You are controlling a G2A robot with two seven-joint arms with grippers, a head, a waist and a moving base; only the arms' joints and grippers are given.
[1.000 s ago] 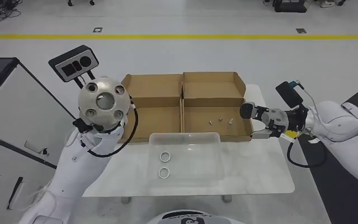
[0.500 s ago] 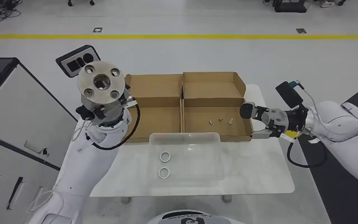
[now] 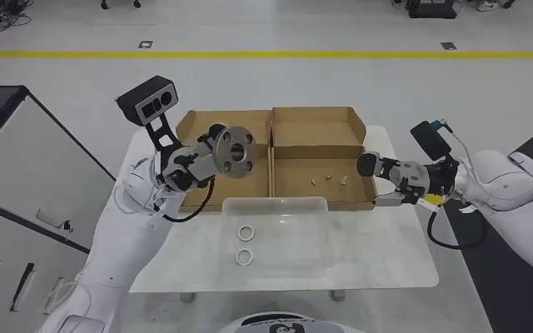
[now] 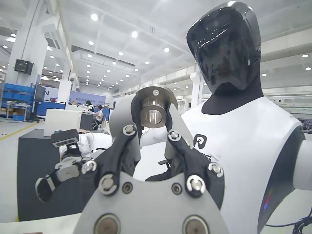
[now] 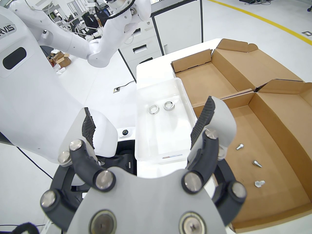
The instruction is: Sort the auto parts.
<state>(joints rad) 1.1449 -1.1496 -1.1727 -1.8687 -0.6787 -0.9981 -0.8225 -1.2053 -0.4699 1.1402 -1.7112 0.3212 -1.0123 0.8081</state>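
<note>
L gripper (image 3: 208, 158), clamped on flanged hub (image 3: 236, 152), has swung down over L box (image 3: 246, 185); R gripper (image 3: 376, 181) open, idle.

The left gripper (image 3: 215, 156), clamped on the flanged metal hub (image 3: 236, 151), swings in from outside the left cardboard box (image 3: 237, 185). A second ago it is raised beyond that box's outer edge; now it hangs over the box's near half. The hub's drilled face, first turned up toward the top camera, now tips sideways toward the box's inner wall, and the hub looks smaller. The arm's wrist camera (image 3: 146, 101) shifts closer to the box's far outer corner.
</note>
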